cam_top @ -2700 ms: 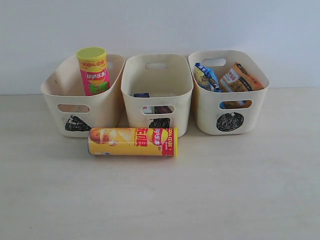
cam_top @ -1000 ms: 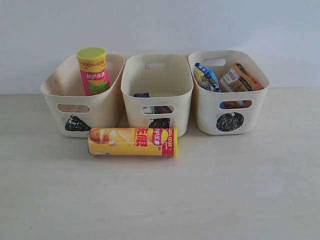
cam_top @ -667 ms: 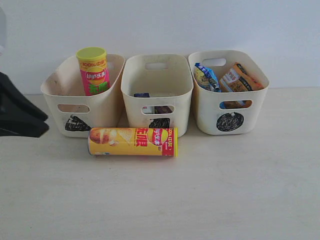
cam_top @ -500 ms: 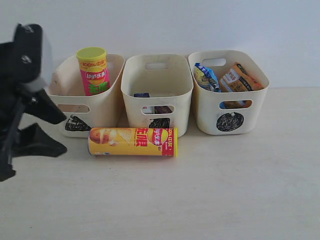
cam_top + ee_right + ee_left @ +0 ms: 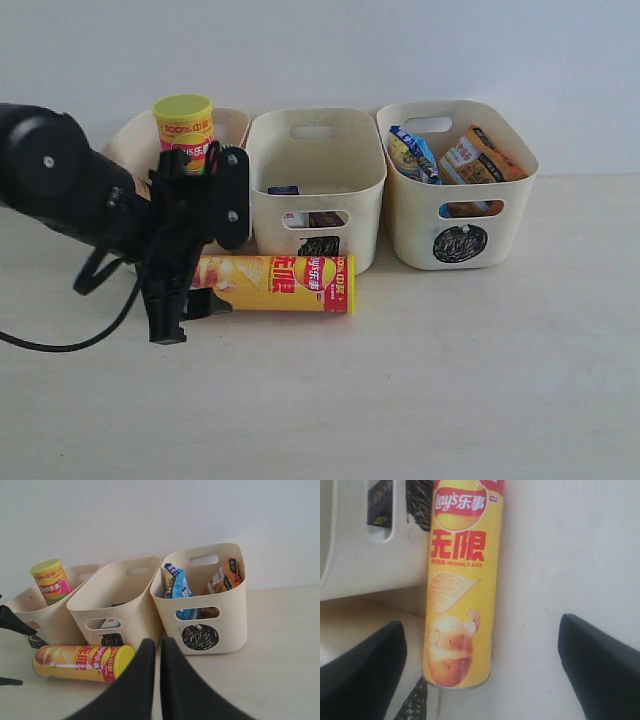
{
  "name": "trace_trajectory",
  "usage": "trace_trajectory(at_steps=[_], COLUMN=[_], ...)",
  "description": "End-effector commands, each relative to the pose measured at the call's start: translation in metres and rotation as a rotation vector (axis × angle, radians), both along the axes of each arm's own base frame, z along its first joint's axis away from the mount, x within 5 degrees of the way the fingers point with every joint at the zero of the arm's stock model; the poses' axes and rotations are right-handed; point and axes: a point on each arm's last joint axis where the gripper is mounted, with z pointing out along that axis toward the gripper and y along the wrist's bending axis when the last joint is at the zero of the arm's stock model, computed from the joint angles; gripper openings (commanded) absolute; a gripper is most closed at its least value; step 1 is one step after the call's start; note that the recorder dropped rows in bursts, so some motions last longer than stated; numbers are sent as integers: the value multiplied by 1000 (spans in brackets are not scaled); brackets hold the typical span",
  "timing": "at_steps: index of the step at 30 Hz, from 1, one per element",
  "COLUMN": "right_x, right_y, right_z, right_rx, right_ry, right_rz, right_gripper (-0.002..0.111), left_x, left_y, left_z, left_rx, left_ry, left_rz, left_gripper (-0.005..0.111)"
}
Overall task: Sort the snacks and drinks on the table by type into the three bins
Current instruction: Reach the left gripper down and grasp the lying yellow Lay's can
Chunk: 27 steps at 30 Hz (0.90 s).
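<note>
**Beige worktop, white wall: open pincer astride the fallen tube**

A beige wood-grain worktop (image 5: 450,390) meets a plain white wall. In the exterior view the left arm hides most of the left bin (image 5: 232,118). The right wrist view shows that bin's front. The left wrist view shows the left pincer (image 5: 480,672) spread wide, a finger on either side of the yellow tube (image 5: 462,590) at its metal end, not touching it. The right pincer (image 5: 156,642) is closed on nothing, with the bins beyond its tips.

Counted: three smooth cream rounded bins, two cylindrical tubes, two crinkly bags, two cartons. The pink-green tube (image 5: 185,130) stands upright in the left bin, just beyond the left pincer. The cartons (image 5: 325,218) sit in the middle bin (image 5: 315,165). The blue bag (image 5: 412,153) and orange bag (image 5: 480,155) are in the right bin (image 5: 405,225).
</note>
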Motion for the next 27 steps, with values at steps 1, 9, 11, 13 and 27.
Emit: trace_trajectory(at_steps=[1,9,11,13,27], right_x=[-1,-1,-1,-1,-1], right_y=[0,0,0,0,1], right_z=[-2,-2,-2,-2,-3], right_rx=[-17,-18,-18,-18,-23], right_ry=[-2,-2,-2,-2,12], right_rz=[4,4,4,4,16], right_gripper=[0,0,0,0,0], left_x=[18,40,44,47,71], left_y=[-10,-19,-21,-22,-33], left_z=[-20,-48,-53,-58,-88], left_rx=[34,88,89,106,130], left_ry=[-24,-16,-7,-12,-9], left_rz=[-14,-42,-36,-50,-57], left_gripper=[77,77,77,77,74])
